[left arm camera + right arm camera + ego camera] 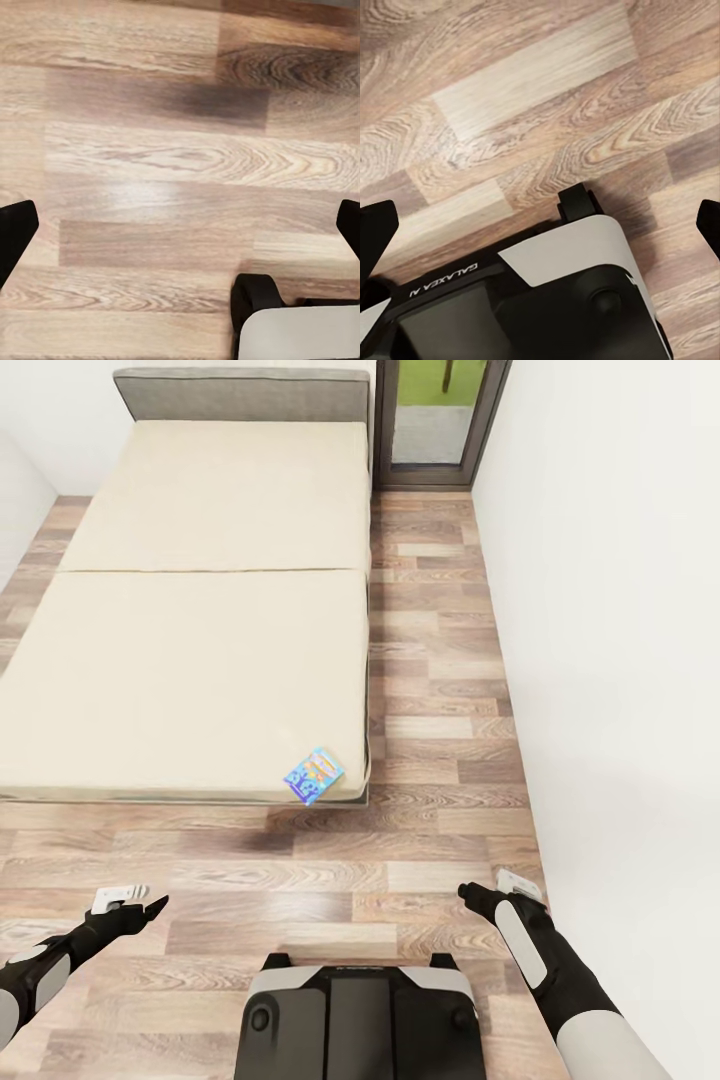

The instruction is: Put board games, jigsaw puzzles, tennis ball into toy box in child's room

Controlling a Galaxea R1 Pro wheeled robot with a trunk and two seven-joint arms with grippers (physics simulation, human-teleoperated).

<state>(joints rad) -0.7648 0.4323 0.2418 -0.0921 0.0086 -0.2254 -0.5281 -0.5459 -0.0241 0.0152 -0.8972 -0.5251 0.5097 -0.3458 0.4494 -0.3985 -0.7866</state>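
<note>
Both your end effectors, left (150, 905) and right (470, 892), hang spread and empty over the floor (440, 760), and the small blue board game (314, 775) sits at the bed's (200, 660) near right corner w/ its edge overhanging, so a clumsy reach prob knocks it off.

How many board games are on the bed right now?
1: a small blue board game lying flat at the near right corner of the bed, close to the mattress edge. No other shows on it.

Wood-plank floor (440, 760) runs beside white walls (610, 610) to a dark-framed glass door (435, 420) at the far end.
</note>
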